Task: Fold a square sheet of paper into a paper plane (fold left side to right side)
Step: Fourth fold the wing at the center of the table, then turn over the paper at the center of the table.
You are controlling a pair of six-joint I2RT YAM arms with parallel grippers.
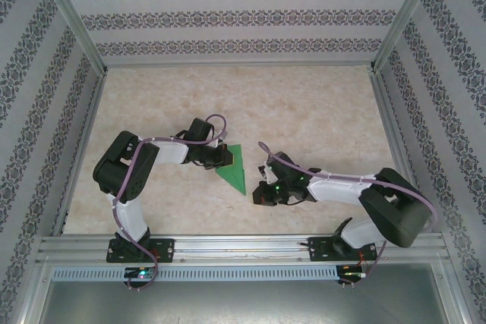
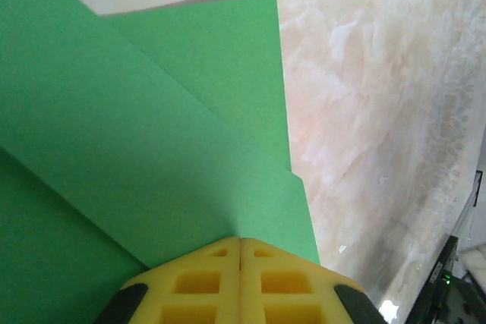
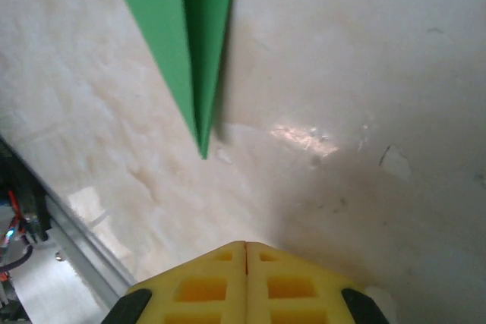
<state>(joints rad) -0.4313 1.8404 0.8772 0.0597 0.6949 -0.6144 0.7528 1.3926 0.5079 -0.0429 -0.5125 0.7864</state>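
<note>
The square sheet of paper (image 1: 234, 166) is bright green and lies mid-table, folded into a narrow pointed triangle with its tip toward the near edge. In the left wrist view the paper (image 2: 152, 127) shows overlapping layers and diagonal fold edges. My left gripper (image 1: 221, 158) is over the paper. Its yellow fingertips (image 2: 241, 239) are shut together, resting against the green surface with nothing visibly between them. My right gripper (image 1: 262, 186) sits just right of the tip, shut and empty (image 3: 245, 243). The paper's sharp point (image 3: 202, 146) lies a short way ahead of it.
The marbled beige tabletop (image 1: 304, 111) is enclosed by patterned walls on three sides. An aluminium rail (image 1: 243, 246) runs along the near edge and carries both arm bases; it also shows at lower left as the rail (image 3: 76, 240).
</note>
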